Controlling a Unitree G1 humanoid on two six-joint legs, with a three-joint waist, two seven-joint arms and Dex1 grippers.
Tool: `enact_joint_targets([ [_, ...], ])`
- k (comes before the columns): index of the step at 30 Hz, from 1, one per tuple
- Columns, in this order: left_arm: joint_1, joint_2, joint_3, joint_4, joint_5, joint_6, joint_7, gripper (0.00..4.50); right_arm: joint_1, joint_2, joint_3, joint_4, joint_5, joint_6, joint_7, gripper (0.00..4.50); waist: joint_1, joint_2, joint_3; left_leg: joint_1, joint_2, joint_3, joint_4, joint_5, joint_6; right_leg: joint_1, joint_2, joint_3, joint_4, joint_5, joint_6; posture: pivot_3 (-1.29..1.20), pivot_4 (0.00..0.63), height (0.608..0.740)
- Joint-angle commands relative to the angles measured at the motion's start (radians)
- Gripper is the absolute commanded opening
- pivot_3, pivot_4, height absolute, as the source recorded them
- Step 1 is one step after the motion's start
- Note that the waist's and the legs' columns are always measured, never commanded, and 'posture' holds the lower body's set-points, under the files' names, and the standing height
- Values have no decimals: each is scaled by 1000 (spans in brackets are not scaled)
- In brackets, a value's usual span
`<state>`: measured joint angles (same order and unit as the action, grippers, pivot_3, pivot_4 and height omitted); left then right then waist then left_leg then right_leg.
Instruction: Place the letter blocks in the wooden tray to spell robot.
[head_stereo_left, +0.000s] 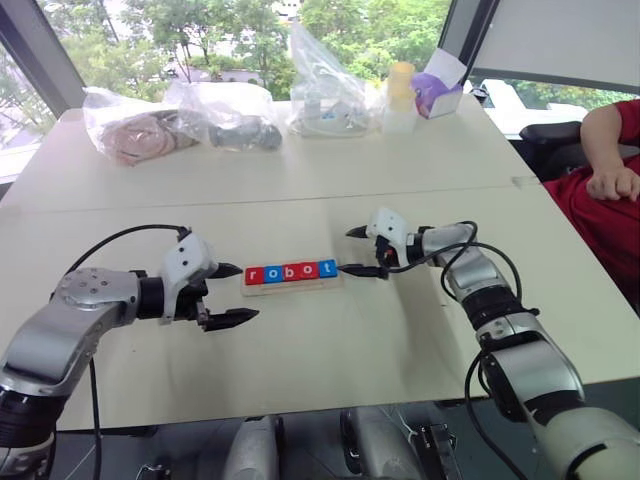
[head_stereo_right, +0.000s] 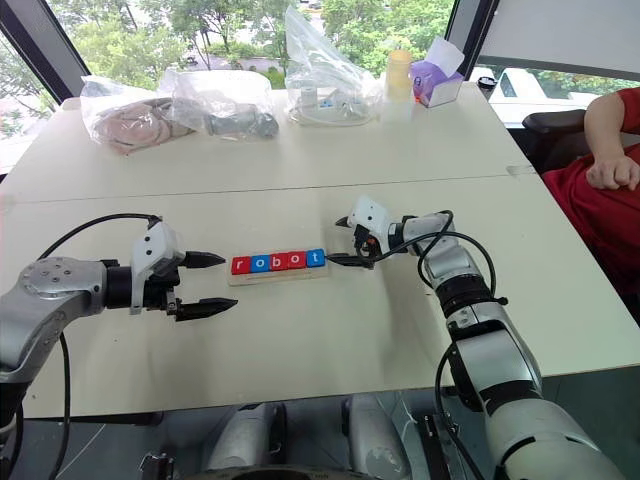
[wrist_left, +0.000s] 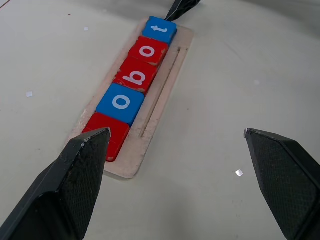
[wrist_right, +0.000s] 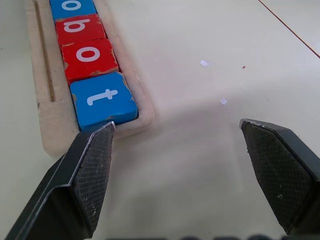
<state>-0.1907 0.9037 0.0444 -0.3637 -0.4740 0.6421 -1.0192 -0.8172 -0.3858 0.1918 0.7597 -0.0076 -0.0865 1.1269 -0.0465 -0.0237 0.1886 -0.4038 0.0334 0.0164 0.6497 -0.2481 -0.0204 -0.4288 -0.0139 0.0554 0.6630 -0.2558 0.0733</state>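
Letter blocks (head_stereo_left: 291, 271) spelled robot in the wooden tray (head_stereo_left: 292, 285); both hands, left (head_stereo_left: 232, 295) at 9 o'clock, right (head_stereo_left: 354, 251) at 3, gaped empty, so I'd back off gently.

The pale counter (head_stereo_left: 330, 350) carries the wooden tray (head_stereo_left: 292, 285) between the left gripper (head_stereo_left: 228, 294) and the right gripper (head_stereo_left: 358, 251), just off the right one's lower fingertip. Beyond both grippers, along the far edge, lie clear plastic bags (head_stereo_left: 180, 118), a bottle (head_stereo_left: 401, 95) and a tissue box (head_stereo_left: 440, 92).
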Motion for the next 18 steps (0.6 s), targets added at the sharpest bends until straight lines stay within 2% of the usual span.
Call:
enact_joint_targets([
  [1,3,1,14,-18,-4,-6,7,4500,-10,11,-7,-14,12,-6,-1,4145,0,0,0,0,0,0,0,0,0,0,0,0,0,0,0,0,150,740],
  [8,7,0,20,-16,-5,-8,11,4500,-8,-4,-10,-13,0,-14,-12,4145,1,0,0,0,0,0,0,0,0,0,0,0,0,0,0,0,150,740],
  [11,16,-16,73,-8,-36,2,33,4500,14,-44,-27,-55,1,-8,-19,4145,1,0,0,0,0,0,0,0,0,0,0,0,0,0,0,0,150,740],
  [13,48,-8,111,-16,-48,15,41,4500,47,-71,-46,-129,22,26,-19,4145,3,0,0,0,0,0,0,0,0,0,0,0,0,0,0,0,150,740],
  [16,156,26,188,-31,-37,17,40,4500,151,-128,-95,-348,85,154,-17,4145,2,0,0,-1,0,0,-1,0,0,0,-1,0,0,0,0,0,150,740],
  [18,232,19,271,-56,-69,34,48,4500,257,-166,-144,-548,161,303,-26,4145,3,0,0,-1,0,0,-2,0,0,-1,-1,0,0,0,0,0,150,740],
])
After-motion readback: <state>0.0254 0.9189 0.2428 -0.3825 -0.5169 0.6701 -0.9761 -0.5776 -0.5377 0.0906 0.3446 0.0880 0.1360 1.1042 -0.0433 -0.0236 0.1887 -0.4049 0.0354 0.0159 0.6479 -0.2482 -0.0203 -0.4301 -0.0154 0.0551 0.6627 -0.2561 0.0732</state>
